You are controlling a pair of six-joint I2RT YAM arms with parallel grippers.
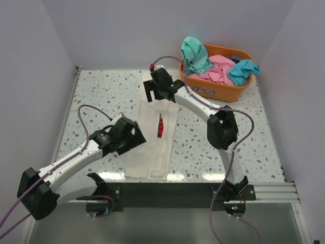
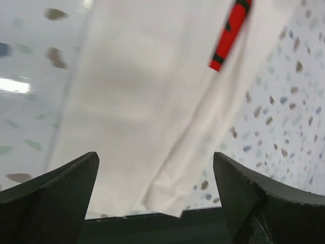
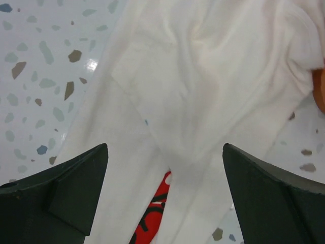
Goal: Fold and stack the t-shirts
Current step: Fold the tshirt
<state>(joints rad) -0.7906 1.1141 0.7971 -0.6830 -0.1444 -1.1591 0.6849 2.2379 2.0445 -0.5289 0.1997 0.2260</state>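
The shirt [image 2: 147, 112] lies as a long cream strip running from 12 o'clock down to 6, where its end reaches the table's dark edge [image 2: 152, 231]. A red print [image 2: 229, 33] with dark marks shows in a fold at 1 o'clock. The speckled table [image 2: 284, 117] flanks it at 3 and 9. The gripper [image 2: 155, 157] is spread wide, its dark fingers [image 2: 56, 203] at 7 and 5 o'clock.

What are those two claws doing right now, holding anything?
Left claw: open, holding nothing, over the cream t-shirt.
Right claw: open, holding nothing.
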